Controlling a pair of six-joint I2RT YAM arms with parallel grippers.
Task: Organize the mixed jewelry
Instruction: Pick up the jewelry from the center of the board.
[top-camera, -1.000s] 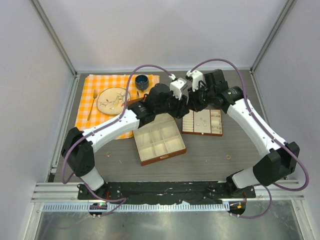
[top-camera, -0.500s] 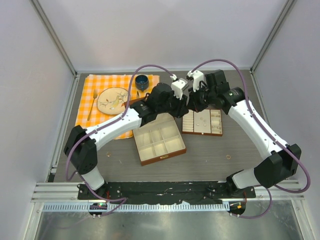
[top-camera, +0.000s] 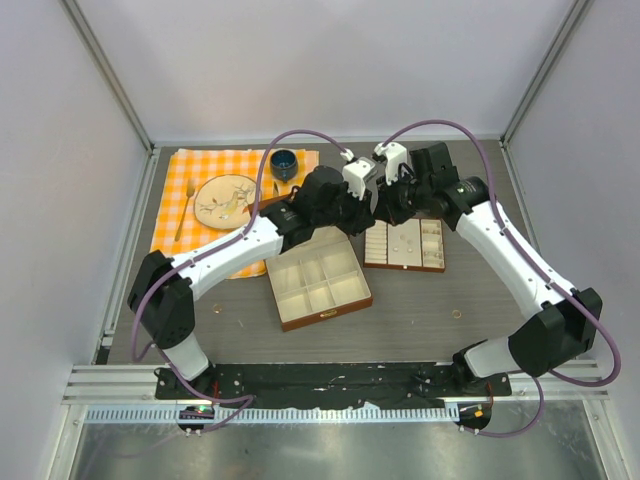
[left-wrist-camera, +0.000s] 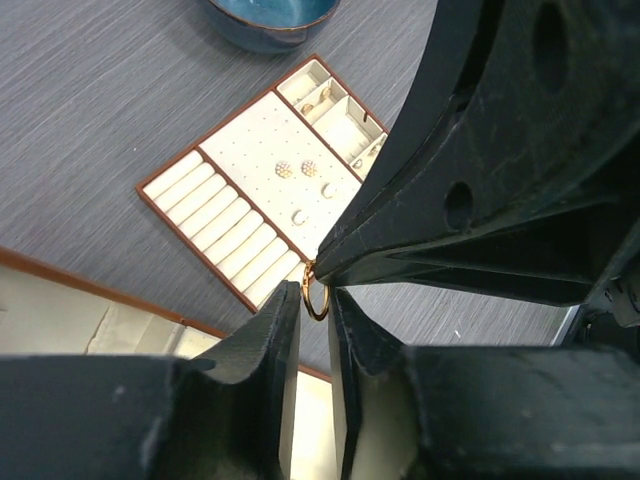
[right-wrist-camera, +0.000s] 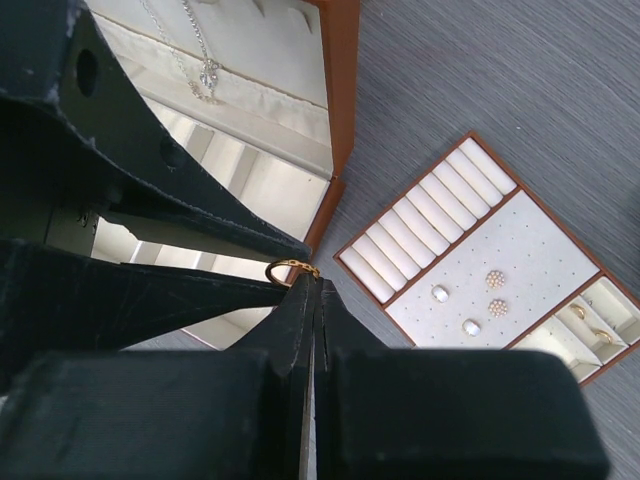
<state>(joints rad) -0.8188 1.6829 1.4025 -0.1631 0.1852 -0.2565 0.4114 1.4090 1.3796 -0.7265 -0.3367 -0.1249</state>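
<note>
Pale white walls (top-camera: 330, 60) stand on three sides, with thin grey metal posts (top-camera: 110, 75) in the corners. The worktop (top-camera: 420, 310) is dark grey with fine lines like wood. A silver rail (top-camera: 100, 380) runs along its near edge, and below it lies a shiny metal sheet (top-camera: 330, 450). The light is soft and even.

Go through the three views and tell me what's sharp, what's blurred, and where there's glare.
Top view: even soft light, faint shadows, bright reflection on the metal strip at the near edge. Left wrist view: the ring and the tray are sharp; the near black fingers are soft and dark. Right wrist view: the necklace is crisp; its own fingers are a dark blur.
</note>
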